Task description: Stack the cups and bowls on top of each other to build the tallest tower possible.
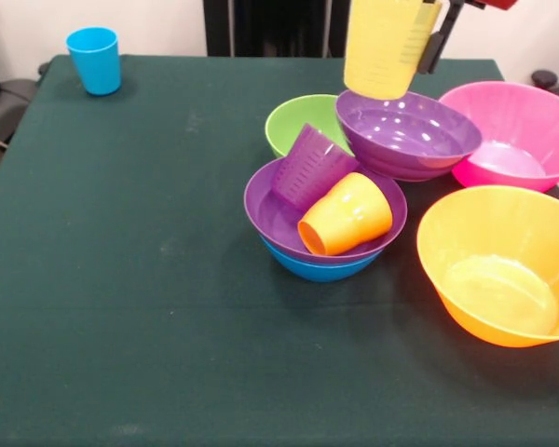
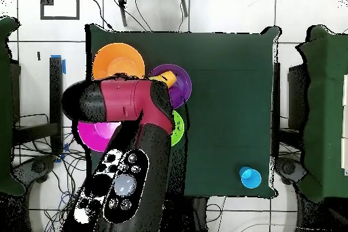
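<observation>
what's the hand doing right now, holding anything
Hand: closed on the yellow cup, held in the air above the purple bowl.

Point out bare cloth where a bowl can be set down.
Free: the wide cloth between the blue cup and the stacked purple bowl, plus the near strip. Crowded: the right side, around the green bowl, pink bowl and orange bowl.
</observation>
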{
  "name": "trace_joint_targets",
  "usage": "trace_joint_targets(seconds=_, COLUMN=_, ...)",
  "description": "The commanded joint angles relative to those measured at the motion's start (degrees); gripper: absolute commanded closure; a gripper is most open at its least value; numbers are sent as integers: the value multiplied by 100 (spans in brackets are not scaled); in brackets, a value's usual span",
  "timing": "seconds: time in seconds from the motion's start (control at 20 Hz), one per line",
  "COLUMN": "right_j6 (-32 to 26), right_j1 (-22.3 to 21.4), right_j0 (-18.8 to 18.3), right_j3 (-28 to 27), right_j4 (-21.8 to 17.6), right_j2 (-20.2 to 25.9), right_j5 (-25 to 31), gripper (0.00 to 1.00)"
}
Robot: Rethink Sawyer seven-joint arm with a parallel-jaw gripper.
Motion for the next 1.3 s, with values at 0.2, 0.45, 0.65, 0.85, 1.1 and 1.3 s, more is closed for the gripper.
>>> trace_joint_targets(seconds=0.2, right_j6=664, right_j1=414, right_j0=-121, right_j3=392, right_j4=-54, right_j2=377, right_j5=-150, gripper=100)
trace_joint_targets(seconds=0.45, right_j6=641, right_j1=642, right_j0=-149, right_j3=124, right_j4=-134, right_j2=289, right_j5=-64, gripper=100)
trace_joint_targets(seconds=0.65, right_j6=628, right_j1=879, right_j0=-201, right_j3=-230, right_j4=-143, right_j2=219, right_j5=101, gripper=100)
trace_joint_targets(seconds=0.85, right_j6=624, right_j1=1176, right_j0=-218, right_j3=-634, right_j4=-156, right_j2=132, right_j5=233, gripper=100)
trace_joint_targets(seconds=1.1, right_j6=628, right_j1=1473, right_j0=-226, right_j3=-1028, right_j4=-117, right_j2=44, right_j5=358, gripper=100)
trace_joint_targets(seconds=1.3, right_j6=586, right_j1=1464, right_j0=-237, right_j3=-1060, right_j4=-43, right_j2=49, right_j5=418, gripper=100)
